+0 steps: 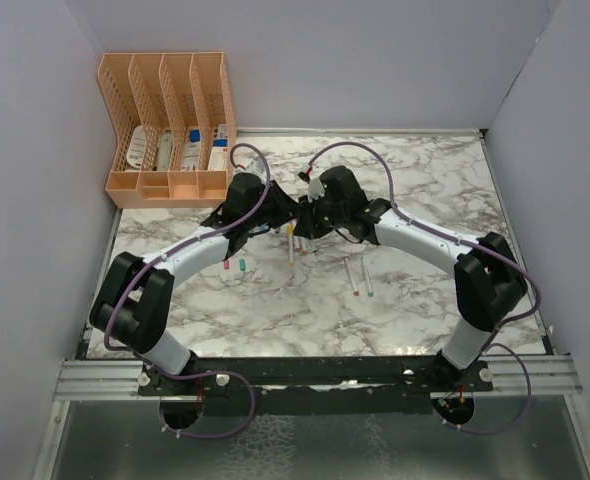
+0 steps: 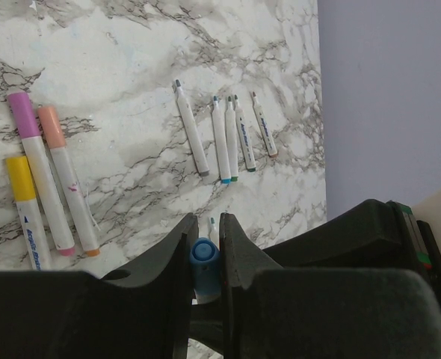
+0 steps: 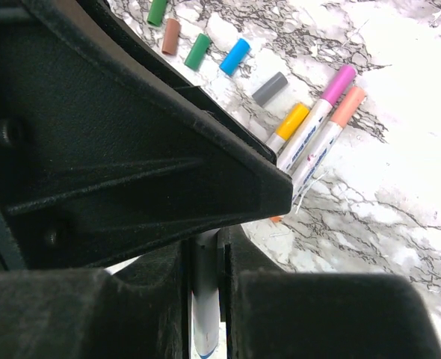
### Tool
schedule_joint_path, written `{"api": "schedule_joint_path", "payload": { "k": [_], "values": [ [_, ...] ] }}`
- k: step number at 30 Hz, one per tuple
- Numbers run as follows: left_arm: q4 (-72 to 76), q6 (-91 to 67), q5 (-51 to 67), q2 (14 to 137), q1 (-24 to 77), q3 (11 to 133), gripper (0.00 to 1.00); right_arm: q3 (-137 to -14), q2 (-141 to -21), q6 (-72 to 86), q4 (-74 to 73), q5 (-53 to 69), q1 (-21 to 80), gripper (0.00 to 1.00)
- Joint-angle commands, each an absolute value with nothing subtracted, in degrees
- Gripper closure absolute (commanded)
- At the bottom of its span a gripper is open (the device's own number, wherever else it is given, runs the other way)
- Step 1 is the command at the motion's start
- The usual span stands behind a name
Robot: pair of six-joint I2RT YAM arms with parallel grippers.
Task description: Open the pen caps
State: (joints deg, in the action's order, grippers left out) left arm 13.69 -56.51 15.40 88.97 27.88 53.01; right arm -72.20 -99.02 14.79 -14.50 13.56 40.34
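Observation:
In the left wrist view my left gripper (image 2: 207,224) is shut on a blue pen cap (image 2: 204,258), which sits upright between the jaws. My right gripper (image 3: 204,250) is shut on the white pen barrel (image 3: 204,299); the left gripper's black body fills the view above it. From the top camera both grippers (image 1: 280,222) (image 1: 310,215) meet tip to tip above the table's middle. Loose pen caps lie in a row: green (image 3: 157,11), brown (image 3: 170,35), green (image 3: 198,51), blue (image 3: 235,56), grey (image 3: 270,87). Three capped pens lie side by side, with yellow (image 3: 291,121), pink (image 3: 338,81) and peach (image 3: 347,106) caps.
Several uncapped white pens (image 2: 220,138) lie in a row on the marble table (image 2: 131,67), near its middle. An orange file organizer (image 1: 165,130) stands at the back left corner. More pens (image 1: 360,278) and small caps (image 1: 235,265) lie in front of the grippers.

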Motion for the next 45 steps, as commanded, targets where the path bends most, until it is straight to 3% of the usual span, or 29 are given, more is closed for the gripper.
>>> {"api": "schedule_joint_path", "payload": {
  "k": [1, 15, 20, 30, 45],
  "values": [
    [14.7, -56.8, 14.5, 88.3, 29.0, 53.1, 1.00, -73.0, -98.0, 14.8, -11.3, 14.7, 40.8, 0.99],
    [11.2, -51.8, 14.8, 96.3, 21.2, 67.7, 1.00, -56.4, -86.8, 17.5, -12.4, 16.1, 40.8, 0.99],
    [10.1, -50.9, 15.1, 94.5, 21.2, 64.1, 1.00, -56.6, -86.5, 17.6, -14.0, 12.3, 40.8, 0.99],
    [-7.8, -40.4, 7.5, 86.2, 21.7, 54.6, 1.00, -63.1, -91.3, 15.4, -20.8, -4.6, 40.8, 0.99],
    [-12.7, -37.3, 1.3, 84.2, 22.4, 46.6, 0.99, -64.3, -96.4, 14.7, -22.2, -7.9, 40.8, 0.99]
  ]
}}
